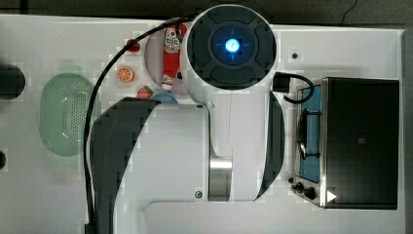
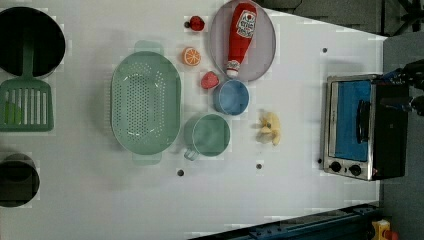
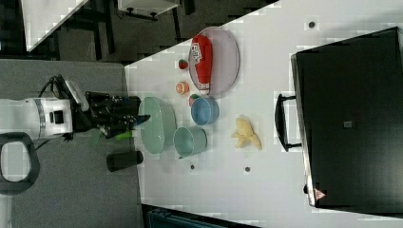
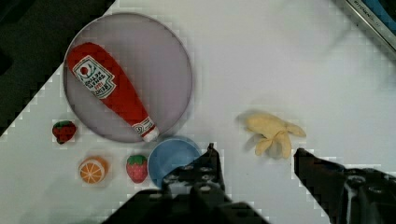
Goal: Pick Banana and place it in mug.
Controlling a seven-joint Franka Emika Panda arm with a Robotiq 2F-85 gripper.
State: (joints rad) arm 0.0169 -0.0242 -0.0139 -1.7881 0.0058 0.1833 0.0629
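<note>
The banana (image 2: 269, 128), a small pale yellow peeled toy fruit, lies on the white table between the blue cup and the toaster oven. It shows too as banana (image 3: 245, 133) and banana (image 4: 272, 135). The pale sea-green mug (image 2: 207, 135) stands upright beside the green basket, with mug (image 3: 190, 141) a short way from the banana. My gripper (image 4: 254, 156) hangs well above the table, open, with nothing between its fingers (image 4: 212, 161). The banana lies just beyond the gap in the wrist view. In the right view the gripper (image 3: 135, 118) sits at the end of the white arm.
A blue cup (image 2: 231, 97) stands next to the mug. The green perforated basket (image 2: 145, 103), a plate (image 2: 260, 55) with a ketchup bottle (image 2: 241, 35), an orange slice (image 2: 191, 56) and two strawberries (image 2: 209, 80) lie nearby. The toaster oven (image 2: 357, 127) stands at the left view's right.
</note>
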